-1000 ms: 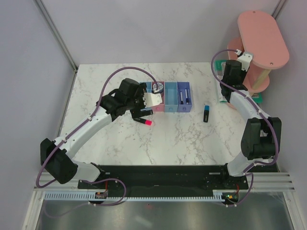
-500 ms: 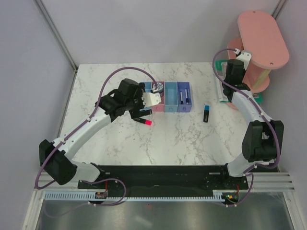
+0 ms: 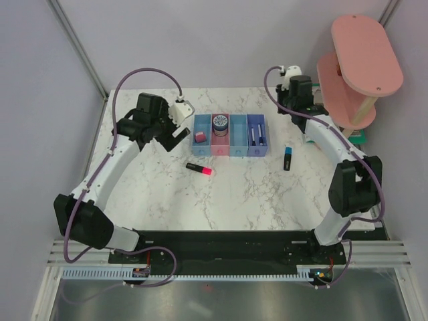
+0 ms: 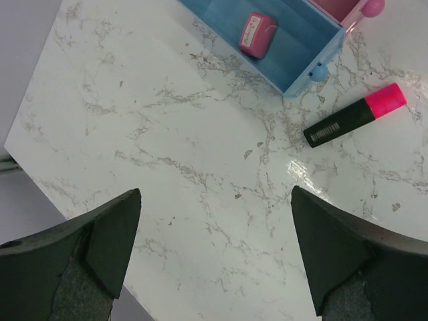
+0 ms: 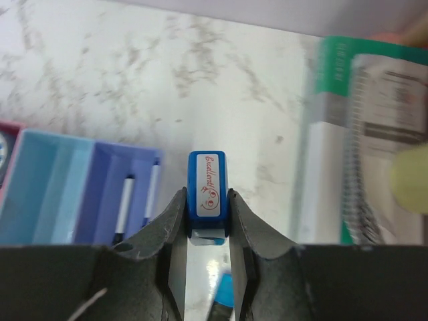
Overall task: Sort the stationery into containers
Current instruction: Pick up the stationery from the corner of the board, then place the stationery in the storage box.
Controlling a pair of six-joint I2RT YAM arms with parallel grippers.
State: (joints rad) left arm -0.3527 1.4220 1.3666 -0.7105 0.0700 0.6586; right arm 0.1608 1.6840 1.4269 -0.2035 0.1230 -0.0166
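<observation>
**Right end effector clamps a blue eraser; left end effector gapes over bare desk**

The right end effector (image 5: 207,200) stands narrow, its two fingers pressed against the long sides of a small blue rectangular eraser (image 5: 206,179) with red script on its face. The eraser is off the desk, upright between the fingers. The left end effector (image 4: 214,194) is spread wide and holds nothing, with nothing touching it.

Below the left end effector lies open white marbled desk (image 3: 167,200), whose left edge and a corner show in the left wrist view. A black highlighter with a pink end (image 4: 354,115) lies just in front of the row of four joined plastic trays (image 3: 238,142). A small pink eraser (image 4: 257,35) sits in the leftmost blue tray, a round blue pot (image 3: 220,123) in the pink one, and thin pens (image 3: 254,134) in the violet-blue one. A black highlighter with a blue end (image 3: 287,158) lies right of the row. To the right of the held eraser are the green tray (image 5: 334,87) and the pink two-tier shelf (image 3: 364,60).

The left arm rises along the desk's left side, its wrist left of the trays. The right arm stretches to the back right corner, in front of the shelf.
</observation>
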